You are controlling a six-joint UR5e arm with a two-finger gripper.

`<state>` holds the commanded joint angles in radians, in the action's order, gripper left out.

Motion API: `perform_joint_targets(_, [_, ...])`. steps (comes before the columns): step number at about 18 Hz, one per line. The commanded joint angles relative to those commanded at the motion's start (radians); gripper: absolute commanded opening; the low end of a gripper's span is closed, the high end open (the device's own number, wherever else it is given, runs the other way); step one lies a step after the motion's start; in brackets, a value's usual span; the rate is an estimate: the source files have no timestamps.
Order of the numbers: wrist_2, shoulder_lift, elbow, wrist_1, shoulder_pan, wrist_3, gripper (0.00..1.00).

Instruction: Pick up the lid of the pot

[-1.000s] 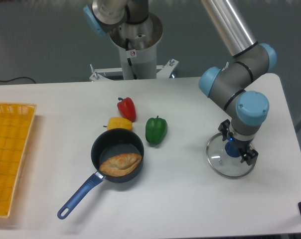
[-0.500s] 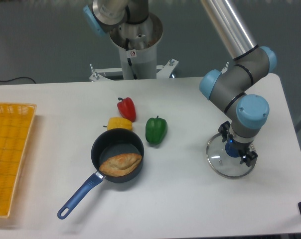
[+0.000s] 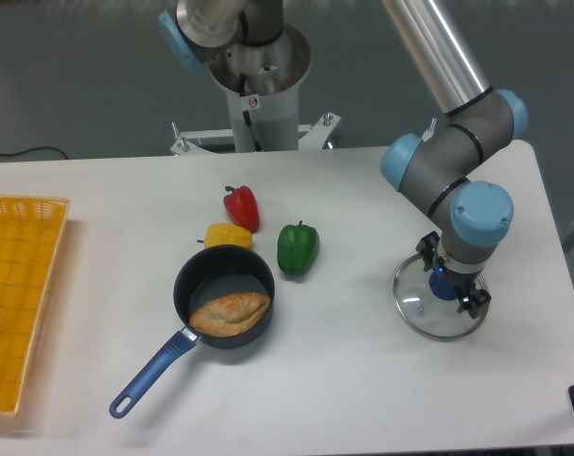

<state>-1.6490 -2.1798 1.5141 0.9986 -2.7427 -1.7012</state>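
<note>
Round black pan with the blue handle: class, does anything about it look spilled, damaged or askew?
Nothing stands out. The pan sits level, its rim looks whole, and the brown, bread-like piece lies inside with no spill visible.

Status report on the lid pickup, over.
Gripper at blue knob, grip unconfirmed. Pot lid on table. Green pepper sits apart from lid.

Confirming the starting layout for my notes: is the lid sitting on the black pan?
No, the lid lies apart from the pan, with bare white tabletop between them.
</note>
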Motion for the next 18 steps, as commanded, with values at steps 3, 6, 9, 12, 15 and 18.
perform_joint_targets(3, [0.002,0.0,-0.009,0.006,0.0,0.002,0.84])
perform_joint_targets(6, [-0.003,0.0,-0.011,0.009,0.002,0.005,0.69])
perform_joint_targets(9, [-0.005,-0.002,-0.011,0.009,0.002,0.009,0.64])
perform_joint_targets(12, [-0.006,-0.002,-0.011,0.009,0.003,0.012,0.61])
perform_joint_targets(15, [-0.006,0.002,-0.011,0.011,0.005,0.012,0.6])
perform_joint_targets(18, [-0.003,0.015,-0.012,0.027,0.005,0.014,0.59])
